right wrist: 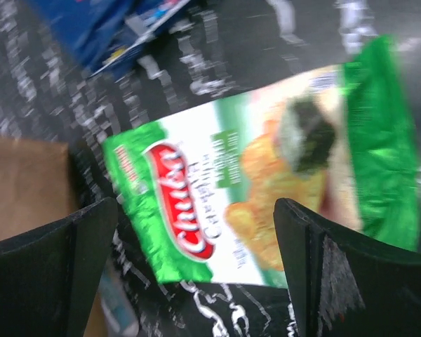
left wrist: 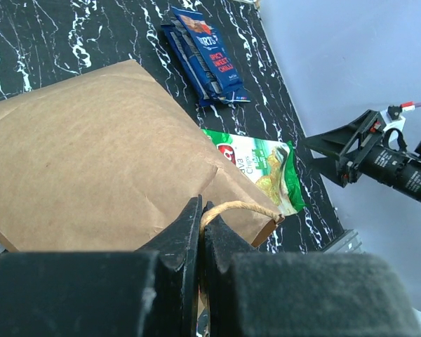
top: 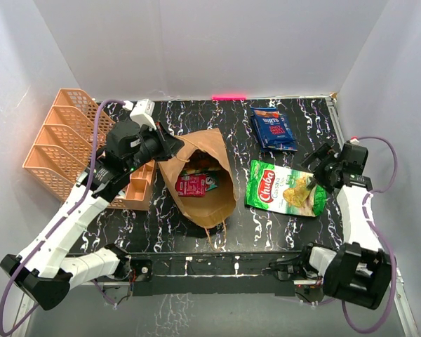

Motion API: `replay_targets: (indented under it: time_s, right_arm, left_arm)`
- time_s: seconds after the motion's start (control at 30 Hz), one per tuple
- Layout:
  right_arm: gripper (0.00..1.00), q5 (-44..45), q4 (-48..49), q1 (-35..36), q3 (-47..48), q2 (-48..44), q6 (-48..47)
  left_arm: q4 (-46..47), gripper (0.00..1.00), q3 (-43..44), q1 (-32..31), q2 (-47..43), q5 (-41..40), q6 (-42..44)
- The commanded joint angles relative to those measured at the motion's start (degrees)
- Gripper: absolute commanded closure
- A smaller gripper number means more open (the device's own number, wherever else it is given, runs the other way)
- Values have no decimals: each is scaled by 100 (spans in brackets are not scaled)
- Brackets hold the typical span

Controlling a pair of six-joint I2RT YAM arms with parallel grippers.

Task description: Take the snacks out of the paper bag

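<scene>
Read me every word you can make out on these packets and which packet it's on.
"Chuba" on the green bag.
"Cassava Chips", smaller, on the same bag.
"Burts" and "Spicy Sweet Chilli" on the top blue bag.
Too small to read: print on the red packet inside the paper bag.

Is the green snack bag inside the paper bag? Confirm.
No, the green snack bag lies flat on the table beside the paper bag, outside it.

top cam looks down on table [top: 231, 121]; wrist cams close-up, all share green bag [top: 285, 187]
</scene>
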Motion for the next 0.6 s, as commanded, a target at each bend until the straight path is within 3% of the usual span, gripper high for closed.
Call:
replay_targets:
  time_s: [0.0, 0.1, 0.27, 0.4, 0.5, 0.57]
  right_arm:
    - [2, -1625, 357, 641, 402, -521, -531]
    - [3, -2276, 572, 1686, 653, -762, -889]
    - [4, -1722, 685, 3868, 1000, -959, -1654]
    - [6, -783, 942, 5721, 1211, -971, -2073]
    - [6, -396, 1654, 6665, 883, -1193, -2629]
    - [12, -546, 1843, 7041, 727, -1151, -3217]
  left_arm:
    - [164, 100, -19, 34, -56, 66, 73]
    - [111, 100, -15, 31, -93, -76, 81]
    - [184, 100, -78, 36, -204, -235, 98]
    - [158, 100, -77, 32, -208, -250, 93]
    - [126, 100, -76, 36, -217, -277, 102]
    - [108, 100, -70, 32, -232, -279, 109]
